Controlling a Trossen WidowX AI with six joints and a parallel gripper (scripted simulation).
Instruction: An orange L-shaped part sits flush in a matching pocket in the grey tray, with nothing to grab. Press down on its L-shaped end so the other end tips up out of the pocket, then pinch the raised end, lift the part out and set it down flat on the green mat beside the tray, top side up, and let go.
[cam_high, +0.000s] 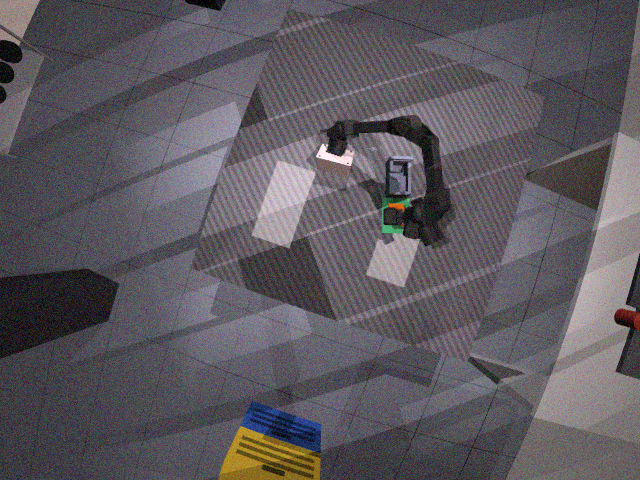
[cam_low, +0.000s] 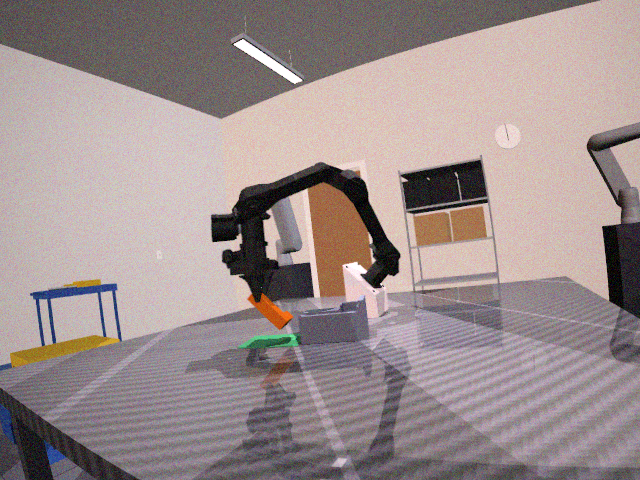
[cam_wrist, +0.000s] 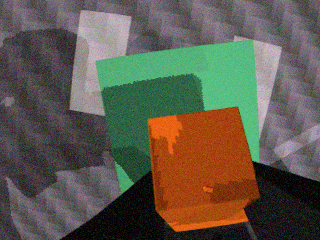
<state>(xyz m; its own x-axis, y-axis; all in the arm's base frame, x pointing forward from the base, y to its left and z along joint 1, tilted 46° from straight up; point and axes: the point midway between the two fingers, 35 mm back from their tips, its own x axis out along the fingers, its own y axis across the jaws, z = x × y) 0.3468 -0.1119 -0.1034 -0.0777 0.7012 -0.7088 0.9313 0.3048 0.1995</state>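
A lab or workshop room: metal shelving rack (cam_low: 448, 227), blue cart (cam_low: 74, 304), ceiling striplight (cam_low: 266, 58), wall clock (cam_low: 507, 135).

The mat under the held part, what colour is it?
Green mat, plain with no pattern; the wrist view shows it best.

Room: cream walls (cam_low: 103, 170), dark grey ceiling with one lit strip light (cam_low: 266, 58); round wall clock (cam_low: 507, 135) above a metal shelf unit (cam_low: 448, 222) holding brown boxes, orange-brown door (cam_low: 336, 242) to its left. Blue trolley (cam_low: 74, 310) with yellow shelf stands at left wall. Large striped grey table (cam_low: 465, 372), glossy, reflecting; floor (cam_high: 103, 155) of grey tiles crossed by light and shadow bands.
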